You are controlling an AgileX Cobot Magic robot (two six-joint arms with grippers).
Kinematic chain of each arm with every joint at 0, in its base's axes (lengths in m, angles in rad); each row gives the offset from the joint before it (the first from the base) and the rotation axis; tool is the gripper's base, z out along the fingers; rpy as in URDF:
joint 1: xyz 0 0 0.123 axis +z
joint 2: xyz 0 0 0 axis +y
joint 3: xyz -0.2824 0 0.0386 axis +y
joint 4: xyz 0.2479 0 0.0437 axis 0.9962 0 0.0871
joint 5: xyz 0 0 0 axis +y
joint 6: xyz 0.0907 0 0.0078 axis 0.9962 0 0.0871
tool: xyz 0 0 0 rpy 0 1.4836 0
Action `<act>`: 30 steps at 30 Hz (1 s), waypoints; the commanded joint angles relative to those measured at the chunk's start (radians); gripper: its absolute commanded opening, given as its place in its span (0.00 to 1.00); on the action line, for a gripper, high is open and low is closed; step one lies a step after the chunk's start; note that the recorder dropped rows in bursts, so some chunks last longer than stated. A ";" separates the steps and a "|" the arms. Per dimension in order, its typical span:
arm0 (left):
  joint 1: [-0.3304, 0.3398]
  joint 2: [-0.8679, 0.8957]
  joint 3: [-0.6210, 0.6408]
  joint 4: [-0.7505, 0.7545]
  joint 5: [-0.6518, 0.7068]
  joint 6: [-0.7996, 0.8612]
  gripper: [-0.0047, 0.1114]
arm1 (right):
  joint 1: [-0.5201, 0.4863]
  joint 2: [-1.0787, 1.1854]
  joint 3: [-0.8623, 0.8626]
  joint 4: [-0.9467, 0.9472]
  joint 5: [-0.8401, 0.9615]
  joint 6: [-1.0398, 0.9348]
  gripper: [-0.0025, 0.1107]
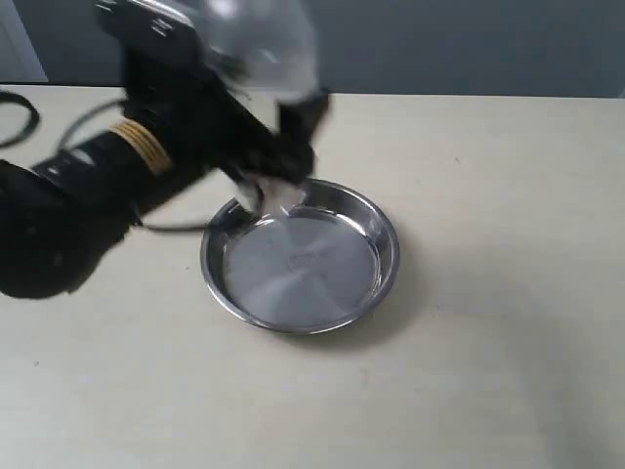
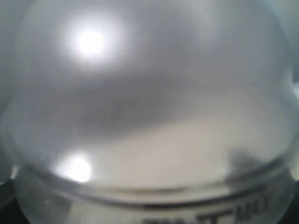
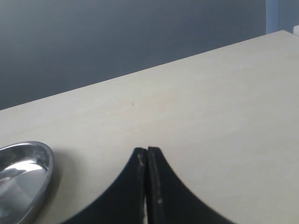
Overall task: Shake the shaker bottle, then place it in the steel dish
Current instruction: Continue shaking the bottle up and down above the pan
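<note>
The shaker bottle (image 1: 262, 47) is held in the air, motion-blurred, over the far left rim of the steel dish (image 1: 303, 283). My left gripper (image 1: 280, 147) is shut on the bottle's body, with the clear dome sticking up above the black fingers. In the left wrist view the bottle's domed shoulder (image 2: 149, 93) fills the picture with black print at its lower edge, and the black fingers show at the bottom corners. The dish lies empty on the table, and its rim (image 3: 46, 161) also shows in the right wrist view. My right gripper (image 3: 147, 151) is shut on nothing above bare table, out of the exterior view.
A black cable (image 1: 20, 117) loops off the left arm at the far left, above the table. The beige table (image 1: 488, 342) ends at a back edge against a dark grey wall (image 1: 469, 44).
</note>
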 commanded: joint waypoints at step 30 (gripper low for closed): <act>-0.046 0.066 0.001 -0.097 -0.136 -0.026 0.04 | 0.004 -0.004 0.002 -0.006 -0.011 -0.003 0.02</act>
